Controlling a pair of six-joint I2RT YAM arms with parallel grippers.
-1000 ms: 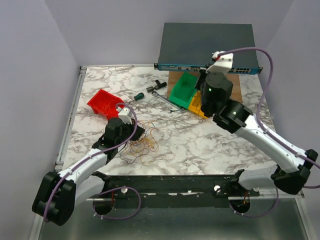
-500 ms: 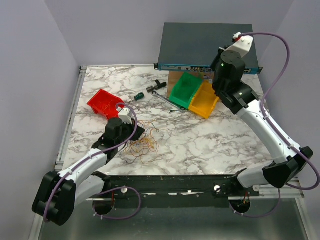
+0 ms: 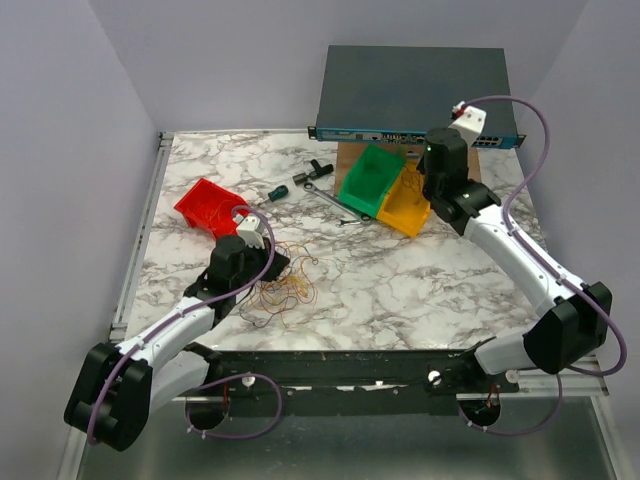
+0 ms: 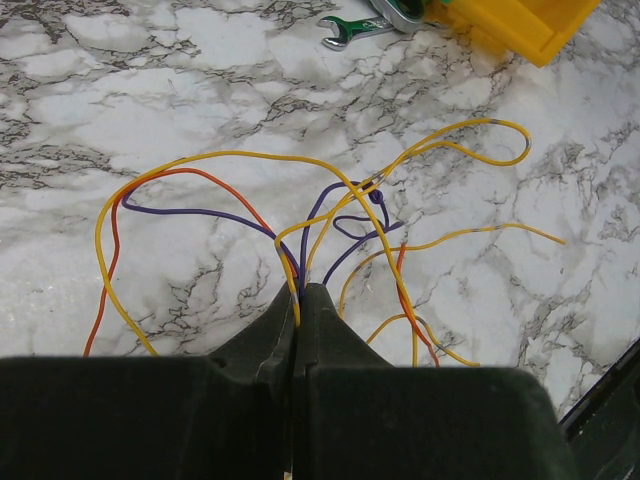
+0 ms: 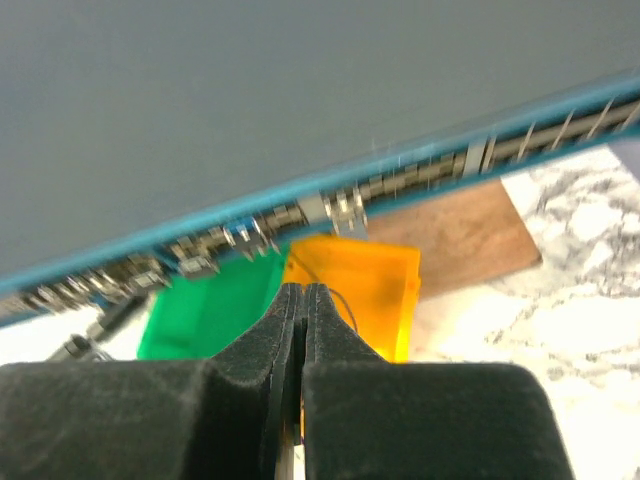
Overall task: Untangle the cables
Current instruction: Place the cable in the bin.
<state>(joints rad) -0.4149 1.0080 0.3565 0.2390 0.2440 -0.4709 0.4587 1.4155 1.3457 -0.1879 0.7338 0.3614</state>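
Observation:
The cables (image 3: 282,288) are a loose tangle of thin yellow, orange and dark purple wires on the marble near the front left. In the left wrist view the cables (image 4: 330,215) fan out from my left gripper (image 4: 302,290), which is shut on a few yellow and purple strands. In the top view the left gripper (image 3: 272,266) sits at the tangle's left edge. My right gripper (image 3: 438,192) hovers over the yellow bin (image 3: 405,207) with its jaws pressed together. Beside the right gripper (image 5: 303,290) a hair-thin dark wire curves over the yellow bin (image 5: 385,290); whether it is pinched is unclear.
A green bin (image 3: 368,180) stands beside the yellow one, partly on a wooden board (image 3: 490,180). Behind them is a grey network switch (image 3: 415,90). A red bin (image 3: 208,207), a screwdriver (image 3: 272,192) and a wrench (image 3: 330,203) lie at the middle left.
The right arm lifted away from the bins towards the back right, then came down over the yellow bin. The left arm and the tangle have not moved.

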